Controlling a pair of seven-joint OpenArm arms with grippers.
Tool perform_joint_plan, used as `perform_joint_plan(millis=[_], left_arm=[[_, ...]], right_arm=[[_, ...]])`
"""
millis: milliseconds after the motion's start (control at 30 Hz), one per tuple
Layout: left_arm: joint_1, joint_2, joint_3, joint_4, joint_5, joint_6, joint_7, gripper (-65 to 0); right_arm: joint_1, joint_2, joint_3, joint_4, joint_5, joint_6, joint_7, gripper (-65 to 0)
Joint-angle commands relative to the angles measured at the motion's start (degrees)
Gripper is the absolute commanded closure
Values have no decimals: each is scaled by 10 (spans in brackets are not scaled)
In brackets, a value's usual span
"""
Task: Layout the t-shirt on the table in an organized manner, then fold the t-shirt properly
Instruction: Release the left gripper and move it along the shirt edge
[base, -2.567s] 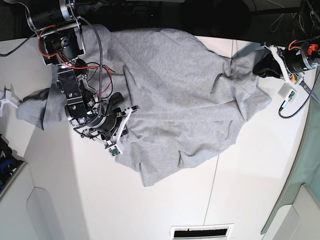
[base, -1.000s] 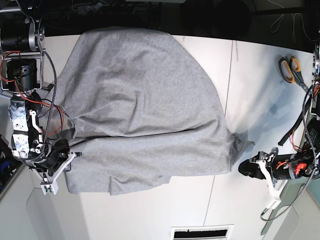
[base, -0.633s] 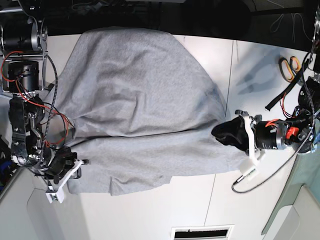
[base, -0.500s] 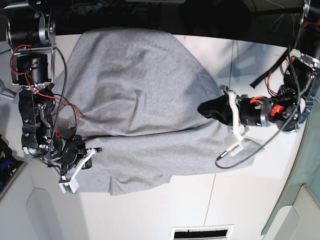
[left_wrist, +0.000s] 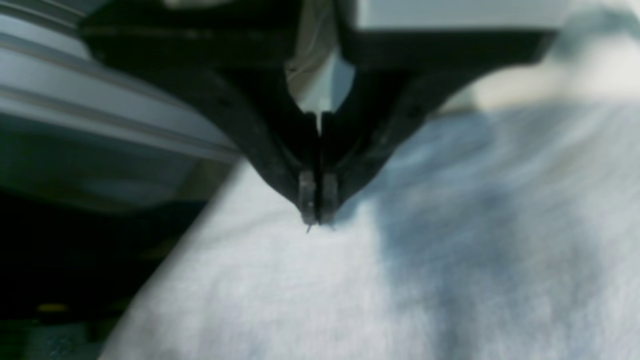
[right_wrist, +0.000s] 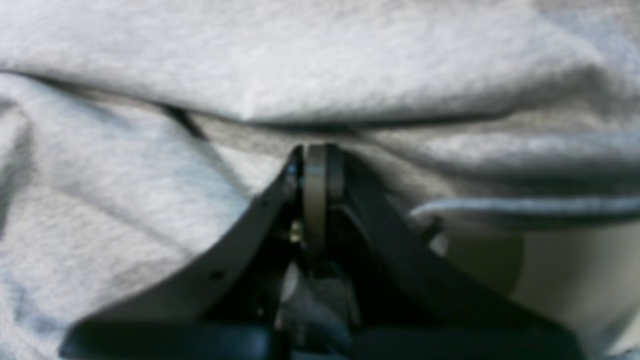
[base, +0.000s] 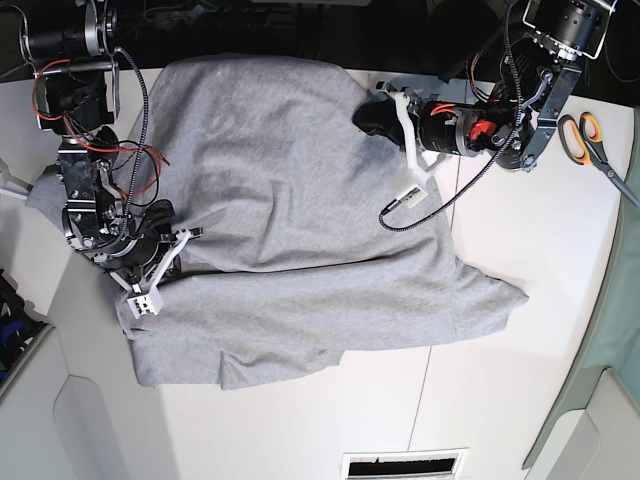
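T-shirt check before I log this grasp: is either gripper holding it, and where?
Both grippers are shut, but a hold on the t-shirt cannot be told: left gripper at its edge, right gripper against a crease.

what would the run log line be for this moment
phase: laying out | t-shirt: spread on table, creased | left tool: shut at shirt's edge | right tool: shut at fold | scissors: untouched
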Motion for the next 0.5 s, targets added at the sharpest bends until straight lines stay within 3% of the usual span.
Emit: perform_joint_plan(millis=[0, 200, 467], left_arm=[[-6, -5, -3, -3, 14, 8, -5, 0], [-34, -20, -4, -80, 92, 47, -13, 0], [-158, -60, -3, -176, 114, 52, -24, 0]], right_arm=[[14, 10, 2, 5, -1, 2, 11, 0], [25, 26, 2, 5, 0, 2, 11, 0], [31, 39, 2, 5, 15, 2, 11, 0]])
